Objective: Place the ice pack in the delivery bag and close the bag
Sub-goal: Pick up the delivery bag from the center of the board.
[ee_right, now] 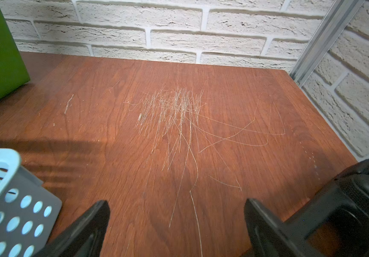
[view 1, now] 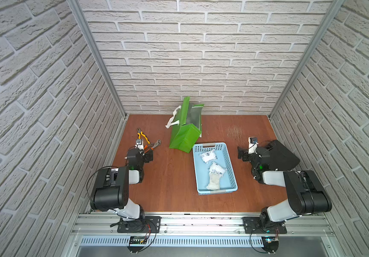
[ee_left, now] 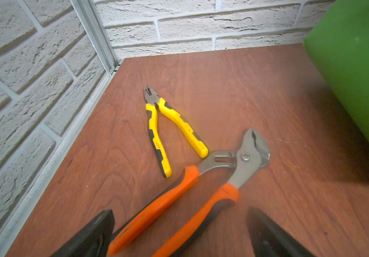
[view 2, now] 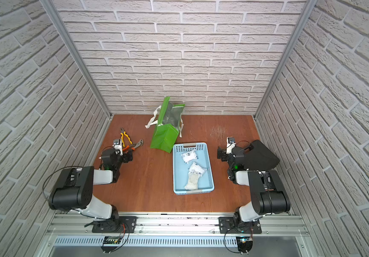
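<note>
Pick not begun. Left pincer (ee_left: pixel 180 213) and right pincer (ee_right: pixel 176 204) both spread. Next, I judge: right takes ice pack (view 1: pixel 208 155) from basket (view 1: pixel 231 165), carries to bag (view 1: pixel 184 138).

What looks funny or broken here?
Pale scratches scar the wooden table near the back wall. The green delivery bag sags unevenly, one side poking up higher. Yellow pliers and orange pliers seem out of place. Nothing is spilled.
</note>
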Available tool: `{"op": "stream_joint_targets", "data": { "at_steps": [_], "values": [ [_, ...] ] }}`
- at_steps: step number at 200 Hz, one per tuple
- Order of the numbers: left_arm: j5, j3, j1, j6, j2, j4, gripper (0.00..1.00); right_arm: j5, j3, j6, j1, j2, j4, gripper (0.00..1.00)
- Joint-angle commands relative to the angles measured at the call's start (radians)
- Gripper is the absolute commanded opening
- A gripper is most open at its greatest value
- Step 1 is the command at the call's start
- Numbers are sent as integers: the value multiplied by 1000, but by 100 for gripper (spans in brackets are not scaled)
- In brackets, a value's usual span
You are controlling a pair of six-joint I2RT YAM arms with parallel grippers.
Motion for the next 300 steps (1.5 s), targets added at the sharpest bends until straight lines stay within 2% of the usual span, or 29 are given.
{"op": "stream_joint_targets", "data": {
  "at_steps": [1,73,88,102,116,129,139,158,179,202,220,242,275,300],
  "values": [
    [4,5,-4,-3,-5,22,98,2,-9,-3,-4,1,28,99],
    [5,3,-4,-3,-5,23,98,1,-10,-2,-4,-1,28,99],
    [-59,13,-4,-30,-44,-18,98,1,-14,-2,-3,-2,30,99],
    [-101,24,-4,-41,-152,-130,98,3,-6,-2,-4,-31,6,99],
    [-127,57,-4,-69,-288,-293,98,10,43,8,-4,-115,-164,99],
    [-107,112,-6,-97,-409,-462,98,-1,98,9,-4,-183,-306,99],
    [-105,175,-7,-160,-484,-621,98,0,138,34,-5,-232,-405,99],
    [-70,314,-11,-288,-564,-884,98,9,210,115,-4,-324,-587,99],
    [-5,453,-34,-357,-604,-1082,98,-38,295,188,-4,-402,-771,99],
    [-12,603,-115,-408,-604,-1255,98,-106,392,232,-3,-463,-978,99],
    [-54,733,-227,-413,-572,-1374,98,-145,449,239,-4,-500,-1122,99],
    [-158,913,-385,-402,-506,-1512,98,-172,473,250,-3,-543,-1246,99],
    [-273,1169,-583,-400,-340,-1651,98,-245,454,253,-1,-581,-1330,99],
    [-307,1348,-674,-370,-170,-1715,98,-285,421,258,2,-577,-1368,99]
  ]
}}
